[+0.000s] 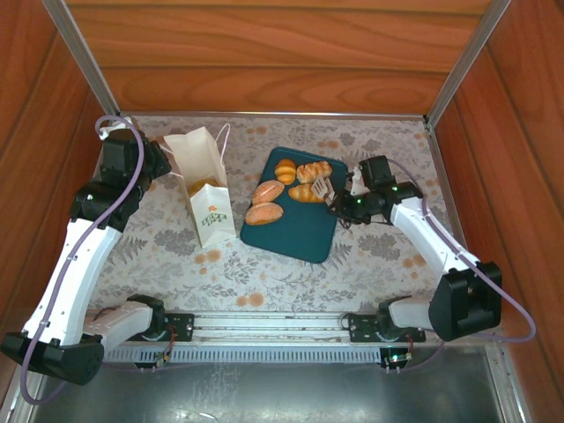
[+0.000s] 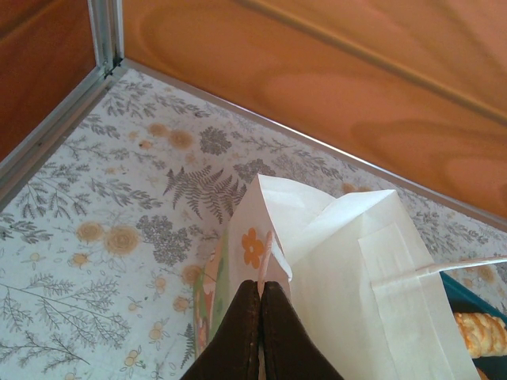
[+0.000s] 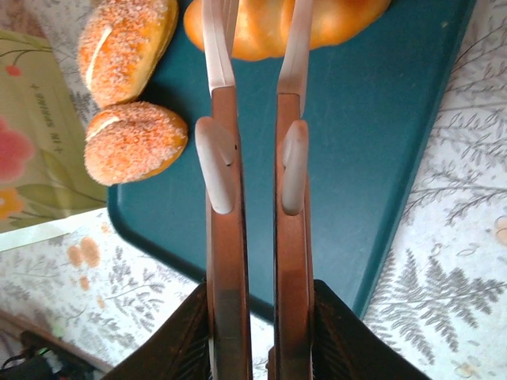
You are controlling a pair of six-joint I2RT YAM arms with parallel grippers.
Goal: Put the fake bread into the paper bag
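Right claw [image 1: 338, 204] grips tongs [image 3: 226, 237] over bread [image 3: 333, 20] on tray [image 3: 356, 119]; paper bag [image 1: 207, 189] beside.

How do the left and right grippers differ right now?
1. Left gripper pinches the paper bag by its handle, directly with its fingers; right gripper clamps a pair of tongs.
2. Left gripper sits beside the bag, off the teal tray; right gripper reaches over that tray, tong tips at a golden roll.

Shared: both are closed on something, and neither touches bread itself.
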